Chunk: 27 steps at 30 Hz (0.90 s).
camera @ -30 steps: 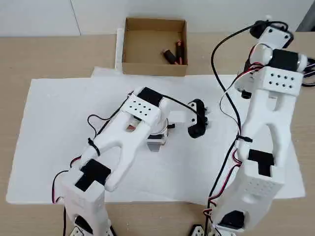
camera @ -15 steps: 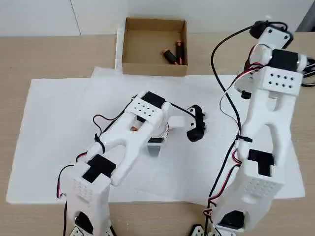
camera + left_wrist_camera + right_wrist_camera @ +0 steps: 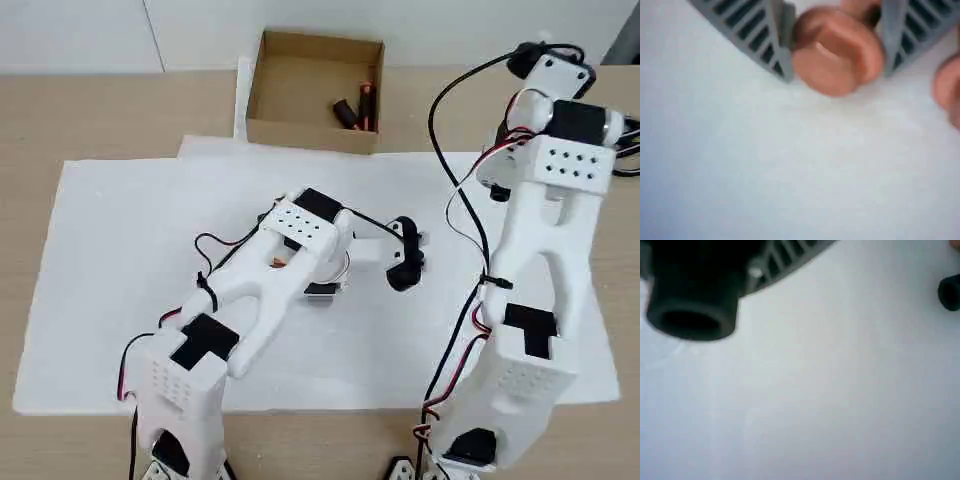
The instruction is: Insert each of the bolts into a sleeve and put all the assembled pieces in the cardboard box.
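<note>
left fingers (image 3: 750, 30) clamp orange bolt (image 3: 835, 60) | right fingers (image 3: 785, 255) hold black sleeve (image 3: 692, 305)

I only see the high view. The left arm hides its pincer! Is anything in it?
Observer: Yes. In the left wrist view the left pincer grips an orange bolt.
Operator: Any more bolts nearby?
Observer: Another orange piece lies beside it on the white sheet.
Operator: What about the right arm?
Observer: Its wrist view shows the right pincer holding a black sleeve.
</note>
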Each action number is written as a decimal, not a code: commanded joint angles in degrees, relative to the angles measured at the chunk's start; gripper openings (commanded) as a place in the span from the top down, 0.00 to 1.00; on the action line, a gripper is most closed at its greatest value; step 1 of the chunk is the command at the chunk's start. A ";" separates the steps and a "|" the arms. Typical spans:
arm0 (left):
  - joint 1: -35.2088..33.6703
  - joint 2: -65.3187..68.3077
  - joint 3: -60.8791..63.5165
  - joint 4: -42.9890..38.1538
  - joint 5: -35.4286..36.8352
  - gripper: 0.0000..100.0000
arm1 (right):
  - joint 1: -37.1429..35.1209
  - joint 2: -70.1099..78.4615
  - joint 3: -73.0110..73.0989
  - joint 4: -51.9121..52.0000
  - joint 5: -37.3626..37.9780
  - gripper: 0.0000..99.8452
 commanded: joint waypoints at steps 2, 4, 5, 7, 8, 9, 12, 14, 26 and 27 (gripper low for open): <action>-0.26 0.09 -2.68 -1.14 0.88 0.99 | 0.75 -4.44 -0.26 0.04 0.18 1.00; -0.09 -0.09 -2.68 -1.05 0.97 0.99 | 0.75 -4.44 -0.26 0.04 0.18 1.00; 0.26 -0.26 -2.68 -1.05 1.58 0.99 | 0.75 -4.44 -0.26 0.04 0.18 1.00; 1.14 -0.35 -2.77 -0.09 1.93 0.99 | 0.75 -4.44 -0.26 0.04 0.18 1.00; 1.85 -0.35 -3.38 0.88 1.93 0.99 | 0.75 -4.44 -0.26 0.04 0.18 1.00; 2.37 -0.35 -4.00 2.11 1.93 0.99 | 0.75 -4.44 -0.26 0.04 0.18 1.00; 3.34 -0.44 -6.46 5.01 2.02 0.99 | 0.75 -4.44 -0.26 0.04 0.18 1.00; 3.69 -0.44 -8.66 7.30 2.11 0.99 | 0.75 -4.44 -0.26 0.04 0.18 1.00; 2.90 -0.44 -20.00 14.59 12.57 0.99 | 0.13 -4.44 -0.26 0.04 0.18 1.00; 2.55 -0.44 -21.58 14.59 15.03 0.99 | -0.22 -4.44 -0.26 0.04 0.18 1.00</action>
